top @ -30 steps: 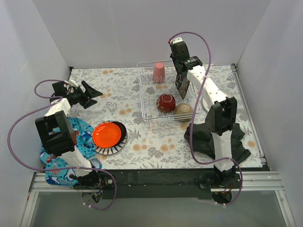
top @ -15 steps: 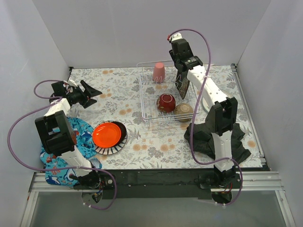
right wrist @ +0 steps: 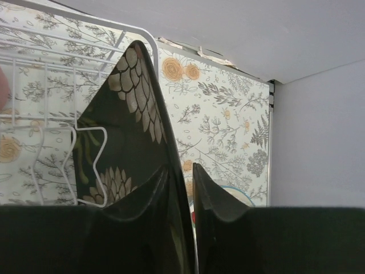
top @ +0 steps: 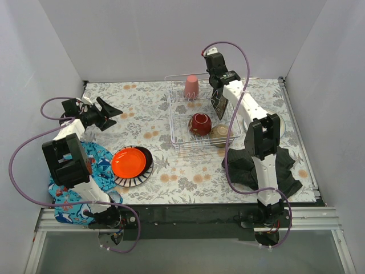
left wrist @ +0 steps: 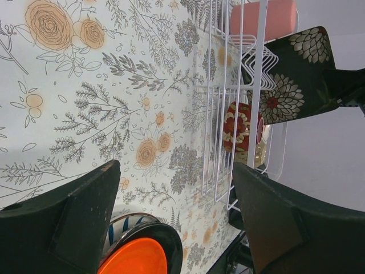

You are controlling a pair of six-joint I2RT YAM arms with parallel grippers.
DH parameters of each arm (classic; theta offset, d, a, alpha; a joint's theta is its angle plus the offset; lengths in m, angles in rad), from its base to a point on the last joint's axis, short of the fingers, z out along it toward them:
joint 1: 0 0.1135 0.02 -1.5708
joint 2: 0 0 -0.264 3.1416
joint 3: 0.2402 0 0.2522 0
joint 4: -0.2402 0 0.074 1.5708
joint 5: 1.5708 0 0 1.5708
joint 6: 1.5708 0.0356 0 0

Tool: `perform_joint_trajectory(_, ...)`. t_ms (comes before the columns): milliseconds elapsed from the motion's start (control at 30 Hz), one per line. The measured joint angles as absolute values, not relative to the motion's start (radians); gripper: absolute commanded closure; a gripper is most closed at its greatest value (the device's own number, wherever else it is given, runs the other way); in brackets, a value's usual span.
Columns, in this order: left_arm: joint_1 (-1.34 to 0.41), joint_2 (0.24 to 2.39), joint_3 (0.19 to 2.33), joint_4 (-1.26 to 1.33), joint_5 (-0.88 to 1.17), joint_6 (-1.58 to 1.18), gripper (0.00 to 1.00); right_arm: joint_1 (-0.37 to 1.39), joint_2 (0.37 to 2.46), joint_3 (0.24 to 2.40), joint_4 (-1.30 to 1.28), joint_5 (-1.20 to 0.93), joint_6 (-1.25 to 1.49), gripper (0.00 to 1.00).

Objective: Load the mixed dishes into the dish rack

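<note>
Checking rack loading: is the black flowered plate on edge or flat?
On edge: black flowered plate stands upright among the dish rack wires, right pincer straddling its rim.

Your left arm (top: 68, 130) and right arm (top: 245, 103) are built alike: white link shells alternate with boxy black joint housings. A purple cable (top: 231, 41) runs along each in loose loops. Your left gripper (top: 113, 109) and right gripper (top: 217, 91) each carry two matte black, wedge-shaped fingers (left wrist: 85, 222), broad at the root. The bases (top: 268, 216) are black with metal brackets.
</note>
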State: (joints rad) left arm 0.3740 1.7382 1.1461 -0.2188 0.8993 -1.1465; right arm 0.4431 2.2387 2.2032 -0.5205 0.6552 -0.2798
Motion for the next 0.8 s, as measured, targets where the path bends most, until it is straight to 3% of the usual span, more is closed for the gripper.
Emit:
perform_joint_trajectory(67,0.374,1.738,1.140,-0.214,0.899,-1.149,0.21,0.438,2.239,2.203,-0.521,0.657,-0.271,0.98)
perform_joint_trajectory(800,0.374,1.738,1.119,-0.172,0.906,-1.190,0.21,0.488,2.192,2.131,-0.544,0.842,-0.205,0.99)
